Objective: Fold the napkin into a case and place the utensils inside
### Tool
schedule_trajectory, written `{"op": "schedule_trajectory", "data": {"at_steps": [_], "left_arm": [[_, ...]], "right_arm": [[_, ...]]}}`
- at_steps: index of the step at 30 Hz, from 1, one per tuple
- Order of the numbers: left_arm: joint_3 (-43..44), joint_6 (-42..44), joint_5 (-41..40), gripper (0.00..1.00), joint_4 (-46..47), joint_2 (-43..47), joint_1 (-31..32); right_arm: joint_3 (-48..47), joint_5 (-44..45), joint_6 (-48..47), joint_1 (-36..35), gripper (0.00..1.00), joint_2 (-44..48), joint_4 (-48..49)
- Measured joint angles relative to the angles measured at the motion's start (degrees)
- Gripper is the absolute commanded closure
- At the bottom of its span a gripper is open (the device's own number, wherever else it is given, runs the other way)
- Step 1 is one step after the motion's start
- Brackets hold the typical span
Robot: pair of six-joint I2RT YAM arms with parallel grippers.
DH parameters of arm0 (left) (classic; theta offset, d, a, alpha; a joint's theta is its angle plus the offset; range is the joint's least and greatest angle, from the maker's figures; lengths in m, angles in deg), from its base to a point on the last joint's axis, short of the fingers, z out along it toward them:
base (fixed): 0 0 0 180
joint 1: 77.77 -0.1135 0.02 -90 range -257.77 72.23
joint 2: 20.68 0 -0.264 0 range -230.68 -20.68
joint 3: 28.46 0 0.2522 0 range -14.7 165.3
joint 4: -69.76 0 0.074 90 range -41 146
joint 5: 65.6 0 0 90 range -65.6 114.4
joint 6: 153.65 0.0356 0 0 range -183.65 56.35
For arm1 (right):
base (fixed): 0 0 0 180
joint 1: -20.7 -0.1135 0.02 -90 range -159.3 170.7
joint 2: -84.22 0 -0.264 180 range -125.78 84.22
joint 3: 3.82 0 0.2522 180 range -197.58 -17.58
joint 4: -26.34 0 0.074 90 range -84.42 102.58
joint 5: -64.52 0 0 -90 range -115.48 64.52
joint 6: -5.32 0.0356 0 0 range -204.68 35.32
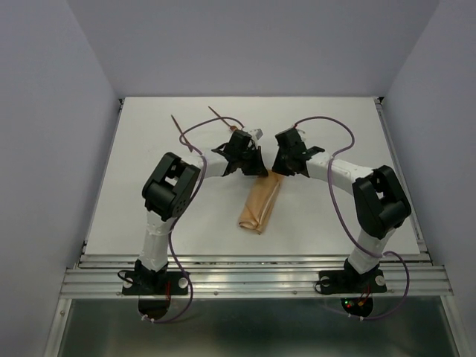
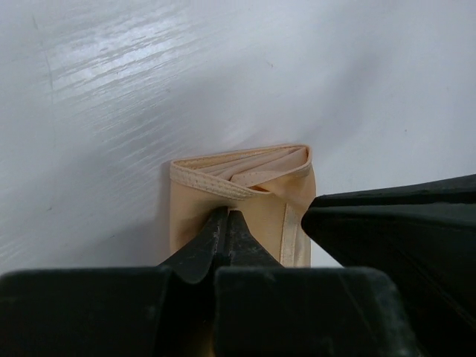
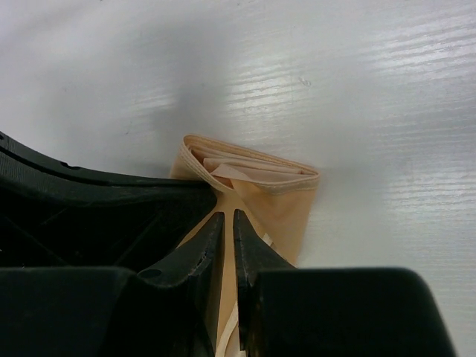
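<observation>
**Ana:** What takes up the most room?

**Ben:** The white worktop (image 1: 149,163). Both arms are bolted at its near edge and reach in until their hands almost meet over the middle.

**Ana:** And the napkin?

**Ben:** The napkin (image 1: 260,207) lies flat near the middle, folded into a narrow tan pouch. It runs at a slight slant from the hands back toward the near edge, and its far end sits under both hands. The wrist views show one end of it with layered folds and a stitched hem.

**Ana:** The left hand?

**Ben:** The left hand (image 2: 225,217) has its fingers pressed together with no gap. The tips rest on the cloth just short of that end. Whether a layer is nipped between them, I cannot tell.

**Ana:** The right?

**Ben:** The right hand (image 3: 228,217) is almost together, with a thin slit where tan cloth shows. Its tips touch the napkin close beside the left hand. Clamped on a fold or only resting on it, I cannot tell.

**Ana:** The utensils?

**Ben:** The two thin reddish-brown utensils (image 1: 177,123) lie on the bare worktop beyond the left hand, apart from the napkin.
</observation>
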Motion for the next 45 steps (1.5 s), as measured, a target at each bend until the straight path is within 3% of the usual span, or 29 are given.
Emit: {"op": "schedule_trajectory", "data": {"at_steps": [12, 21, 26, 35, 45], "left_arm": [[0.87, -0.37, -0.39, 1.0, -0.39, 0.2, 1.25], [-4.48, 0.57, -1.95, 1.0, -3.32, 14.43, 1.75], [-8.37, 1.97, -3.78, 1.0, -3.98, 19.61, 1.9], [-12.9, 2.95, -7.15, 1.0, -4.87, 16.13, 2.01], [-16.06, 3.26, -10.08, 1.0, -3.74, 16.17, 2.01]], "right_arm": [[-0.17, 0.0, -0.04, 0.0, 0.85, -1.16, -0.07], [0.55, -0.02, -0.11, 0.0, 0.85, -0.31, -0.04], [5.86, -2.58, -0.04, 0.0, 0.84, 5.27, 0.46], [12.79, -9.11, 1.49, -0.48, 0.83, 8.66, 2.86], [9.4, -10.8, 2.1, -2.67, 0.83, 5.44, 5.09]]}}
